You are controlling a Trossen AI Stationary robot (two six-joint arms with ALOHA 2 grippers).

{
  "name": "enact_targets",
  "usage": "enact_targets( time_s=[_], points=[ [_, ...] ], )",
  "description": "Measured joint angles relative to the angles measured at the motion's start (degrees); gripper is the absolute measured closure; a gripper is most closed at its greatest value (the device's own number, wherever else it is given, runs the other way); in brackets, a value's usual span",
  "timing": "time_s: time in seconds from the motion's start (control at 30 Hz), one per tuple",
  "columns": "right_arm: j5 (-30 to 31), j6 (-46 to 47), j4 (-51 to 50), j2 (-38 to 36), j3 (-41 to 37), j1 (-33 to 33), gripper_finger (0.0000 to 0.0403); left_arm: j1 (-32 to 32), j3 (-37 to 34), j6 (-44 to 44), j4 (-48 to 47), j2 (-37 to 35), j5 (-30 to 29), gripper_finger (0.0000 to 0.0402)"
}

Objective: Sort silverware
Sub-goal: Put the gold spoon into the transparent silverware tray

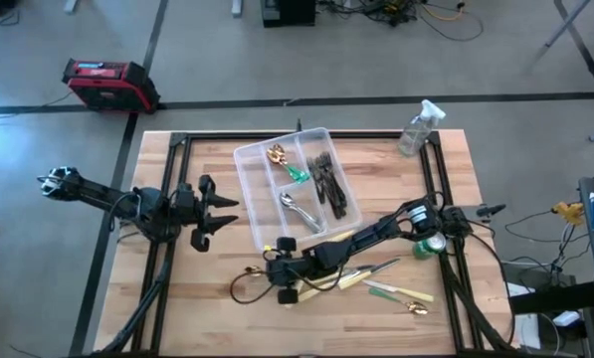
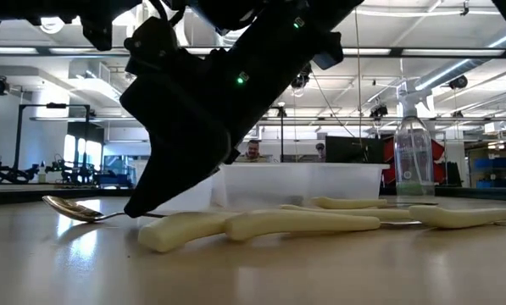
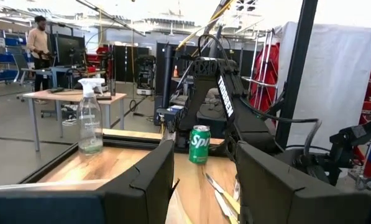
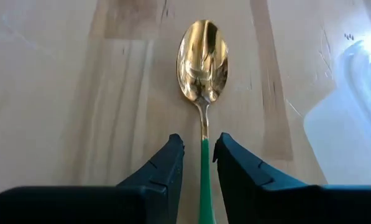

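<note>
Right gripper (image 4: 199, 158): down at the table's near middle, just off the near corner of the clear divided tray (image 1: 249, 159). Fingers astride the green handle of a gold-bowled spoon (image 4: 202, 59), a thin gap showing on each side; closing on the handle, grip not yet firm, judged. Spoon flat on the wood, bowl pointing away from the wrist; handle taken lengthwise, probably so that the piece lifts level and drops into a slot in line.

Left gripper (image 1: 209, 212): idle over the table's left side beside the tray, fingers apart, empty; held clear, presumably to leave the pile to the other arm.

Tray: two long compartments, with two short ones between them. Dark forks (image 1: 331, 184) in the right one, shiny silver spoons (image 1: 296, 211) in the middle, gold and green-handled pieces (image 1: 285, 161) toward the far end. Grouped by kind, so sorting partly done.

Unsorted, on bare wood near the front edge: cream-handled knives (image 2: 299, 223) lying flat, another green-handled gold piece (image 1: 401, 297) to the right.

Not for sorting: clear spray bottle (image 1: 419, 127) at the far right corner; green can (image 3: 199, 144), lettering "Spri" legible. White lettering on the right arm's link in the left wrist view, reading "TROSSEN".
</note>
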Motion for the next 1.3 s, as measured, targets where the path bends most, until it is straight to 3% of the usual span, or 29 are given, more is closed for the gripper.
enact_targets(
  time_s=[0.33, 0.43, 0.53, 0.7, 0.83, 1.0, 1.17, 1.3],
  points=[
    [0.31, 0.82, -3.26, -0.42, -0.20, 2.63, 0.0378, 0.01, 0.00, -0.22, -0.07, -0.61, 0.00, 0.0244],
    [3.51, -1.31, -4.41, -1.64, -0.41, 4.81, 0.0377, 0.01, 0.00, 0.12, -0.15, -0.87, 0.00, 0.0244],
    [7.54, -5.31, -4.55, -3.32, -0.55, 6.64, 0.0367, 0.01, 0.00, 0.32, -0.19, -1.05, -0.01, 0.0244],
    [8.24, -4.76, -3.61, -4.89, -0.09, 6.39, 0.0339, -0.01, 0.00, 0.35, -0.12, -1.66, 0.00, 0.0244],
    [6.94, -5.20, -3.09, -4.67, -0.22, 6.79, 0.0312, -0.01, 0.00, 0.24, -0.24, -1.94, 0.04, 0.0244],
    [4.56, -13.16, 0.16, -3.55, -0.09, 8.15, 0.0282, 0.01, 0.00, 0.20, -0.77, -1.91, 0.04, 0.0244],
    [5.11, -5.20, 0.29, -2.20, -0.29, 7.05, 0.0267, -0.01, 0.00, -1.91, -1.54, -1.99, 1.26, 0.0244],
    [11.97, -3.10, -0.06, -1.85, -0.31, 5.16, 0.0266, -0.01, 0.00, -3.02, -1.97, -2.15, 2.32, 0.0244]
  ],
)
